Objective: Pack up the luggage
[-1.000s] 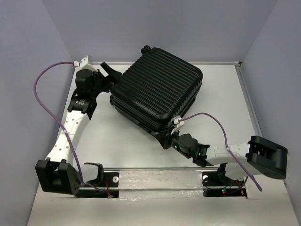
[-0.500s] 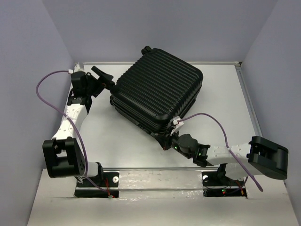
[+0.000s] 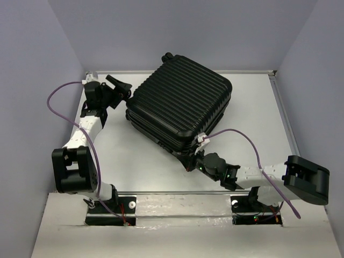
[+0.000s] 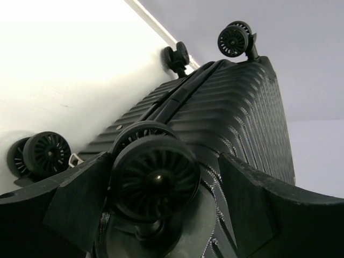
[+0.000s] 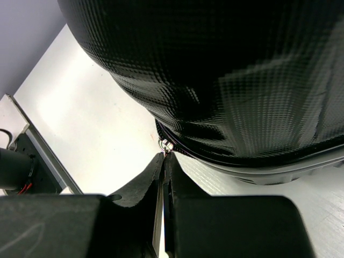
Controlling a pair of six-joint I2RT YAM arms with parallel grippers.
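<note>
Lena: Since a second ago, what has moved around the luggage [image 3: 180,105]?
Omar: Only the left arm. Its elbow has swung away from the near edge. The luggage lies closed, ribbed shell up, on the far middle of the table [image 3: 134,156], just where it was.
Lena: And the left gripper [image 3: 119,88]?
Omar: It hovers at the luggage's left corner, fingers [image 4: 80,199] spread wide on either side of a wheel [image 4: 155,180], not clamping it.
Lena: The right gripper [image 5: 164,159]?
Omar: Its fingers are pressed together at the near corner seam, tips at the small metal zipper pull [image 5: 168,144]. Whether they pinch it cannot be told.
</note>
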